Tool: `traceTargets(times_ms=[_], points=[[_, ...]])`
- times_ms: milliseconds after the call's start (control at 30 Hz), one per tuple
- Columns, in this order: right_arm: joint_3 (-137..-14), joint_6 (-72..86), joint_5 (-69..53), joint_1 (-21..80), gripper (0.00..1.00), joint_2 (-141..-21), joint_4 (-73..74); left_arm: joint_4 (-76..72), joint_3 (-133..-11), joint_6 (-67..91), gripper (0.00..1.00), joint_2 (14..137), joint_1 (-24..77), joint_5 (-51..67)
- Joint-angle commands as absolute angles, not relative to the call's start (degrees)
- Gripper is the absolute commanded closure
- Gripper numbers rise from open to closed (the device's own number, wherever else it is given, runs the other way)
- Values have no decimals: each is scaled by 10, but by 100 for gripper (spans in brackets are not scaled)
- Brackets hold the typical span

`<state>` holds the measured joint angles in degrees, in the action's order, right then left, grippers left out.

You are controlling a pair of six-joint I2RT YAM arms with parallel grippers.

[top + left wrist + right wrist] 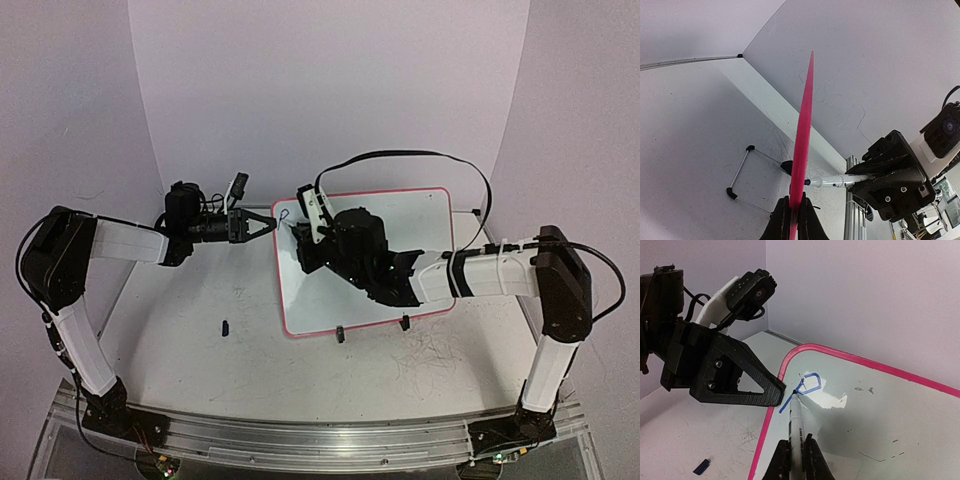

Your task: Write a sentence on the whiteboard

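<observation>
Right gripper (796,451) is clenched on a white marker (797,424), its tip touching a looped blue stroke (809,382), the only part of the sentence showing, near the whiteboard's (880,410) top left corner. A blue cap (702,467) lies on the table (685,430).

Left wrist view: the left gripper (794,216) clamps the board's pink rim edge-on.

Top view: the board's two black clip feet (340,335) are at its near edge.

Whiteboard (420,225): white, rectangular, thin pink rim, rounded corners, two black clip feet (340,335) at its near edge. Sits mid-worktop (200,350), slightly askew. Sentence (807,385): only one blue looped stroke, close to the board's far-left corner. A few faint grey marks elsewhere on the surface.
</observation>
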<state>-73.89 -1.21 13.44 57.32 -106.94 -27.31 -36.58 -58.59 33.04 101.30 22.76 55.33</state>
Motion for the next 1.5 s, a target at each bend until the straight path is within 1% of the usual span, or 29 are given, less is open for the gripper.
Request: traceTargets(times_ms=[0,467,900,1467], points=[[-742,-4,176,572,100,-1067,-262,-388,-601,345,100,1000,233,577],[-708,20,215,572,100,-1043,-265,-387,-600,345,100,1001,233,577],[-688,35,183,574,100,-1042,-266,-387,-601,345,100,1002,234,578],[-706,41,170,587,100,-1063,-267,-387,-600,345,100,999,234,578]])
